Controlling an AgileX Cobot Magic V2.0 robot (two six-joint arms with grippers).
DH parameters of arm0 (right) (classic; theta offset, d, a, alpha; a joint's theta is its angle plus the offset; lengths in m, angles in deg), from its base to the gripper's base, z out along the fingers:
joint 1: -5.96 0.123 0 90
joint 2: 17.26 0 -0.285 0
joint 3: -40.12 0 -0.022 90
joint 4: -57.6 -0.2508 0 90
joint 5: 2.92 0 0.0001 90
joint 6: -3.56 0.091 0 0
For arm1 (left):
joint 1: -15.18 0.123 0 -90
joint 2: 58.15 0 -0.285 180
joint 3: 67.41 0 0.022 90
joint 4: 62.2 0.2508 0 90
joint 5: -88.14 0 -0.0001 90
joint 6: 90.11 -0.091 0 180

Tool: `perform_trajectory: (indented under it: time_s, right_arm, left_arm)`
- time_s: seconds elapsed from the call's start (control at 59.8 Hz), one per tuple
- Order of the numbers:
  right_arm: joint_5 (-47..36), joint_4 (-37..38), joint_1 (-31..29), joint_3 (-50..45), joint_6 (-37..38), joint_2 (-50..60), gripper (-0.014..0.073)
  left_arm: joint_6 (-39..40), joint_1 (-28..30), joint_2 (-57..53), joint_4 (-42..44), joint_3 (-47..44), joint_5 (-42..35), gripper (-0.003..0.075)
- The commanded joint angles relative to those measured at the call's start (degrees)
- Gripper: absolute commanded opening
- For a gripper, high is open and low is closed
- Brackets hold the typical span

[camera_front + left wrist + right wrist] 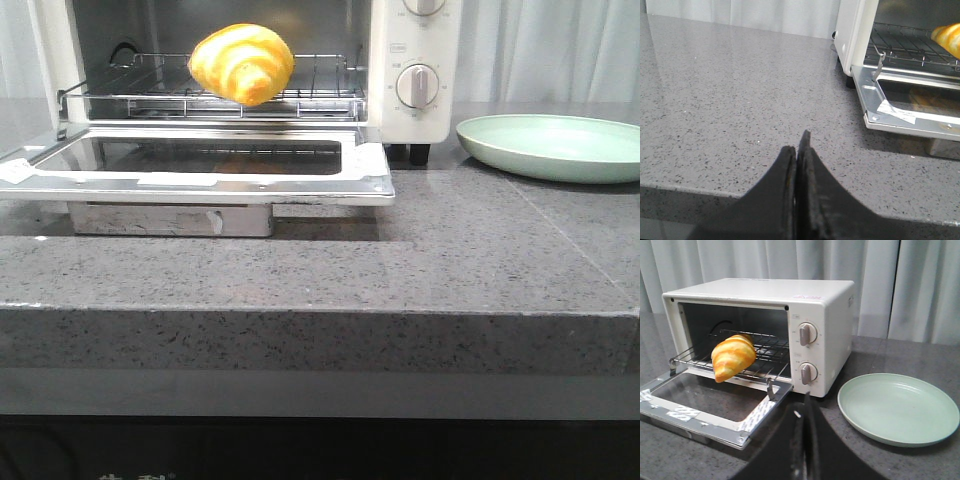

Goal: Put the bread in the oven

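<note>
Grey speckled stone forms the counter (480,270), polished on top with a thick squared front edge. On it stands the oven (825,305), a boxy cream metal toaster oven with rounded corners and two round ribbed knobs (807,333) on its right panel. Its door (372,170), a bright metal frame around a glass pane, hangs fully open and lies flat in front of the oven mouth. Inside, a wire rack (320,95) of thin chrome rods is drawn toward the front.

The bread (242,63), glossy golden-yellow with paler spiral ridges, sits on the front edge of that rack, tilted, its lower end overhanging the rail above the open door. Nothing grips it.

Right of the oven, just beside its black foot, lies a shallow round plate (550,147), pale green and matt, with a raised rim.

The left gripper (799,150) hovers over bare counter left of the oven, its black tapered fingers pressed together and holding nothing. The right gripper (805,420), in front of the oven's knob panel, likewise has its dark fingers closed on nothing.
</note>
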Motion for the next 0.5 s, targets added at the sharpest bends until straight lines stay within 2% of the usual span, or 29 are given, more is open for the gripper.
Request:
perform_trajectory:
  time_s: [0.0,0.117,0.251,0.301,0.368,0.485]
  right_arm:
    - [-5.5,3.4,0.0,0.5,2.1,-0.5,-0.0057]
    - [-9.8,16.4,0.0,-2.6,13.9,-0.5,-0.0057]
    - [-20.8,36.9,0.0,-9.8,35.3,-0.4,-0.0057]
    - [-24.5,44.4,0.0,-12.6,41.0,0.2,-0.0057]
    - [-27.8,49.8,0.1,-16.3,45.2,2.1,-0.0057]
    - [-30.0,50.1,0.1,-21.9,46.0,6.4,-0.0057]
  left_arm:
    - [0.4,0.1,-1.0,-0.6,-0.4,-5.0,-0.0020]
    - [0.4,0.1,-1.0,-0.6,-0.4,-5.0,-0.0020]
    - [0.4,0.1,-1.0,-0.6,-0.4,-5.0,-0.0020]
    - [0.4,0.1,-1.0,-0.6,-0.4,-5.0,-0.0020]
    - [0.4,0.1,-1.0,-0.6,-0.4,-5.0,-0.0020]
    - [0.4,0.1,-1.0,-0.6,-0.4,-5.0,-0.0020]
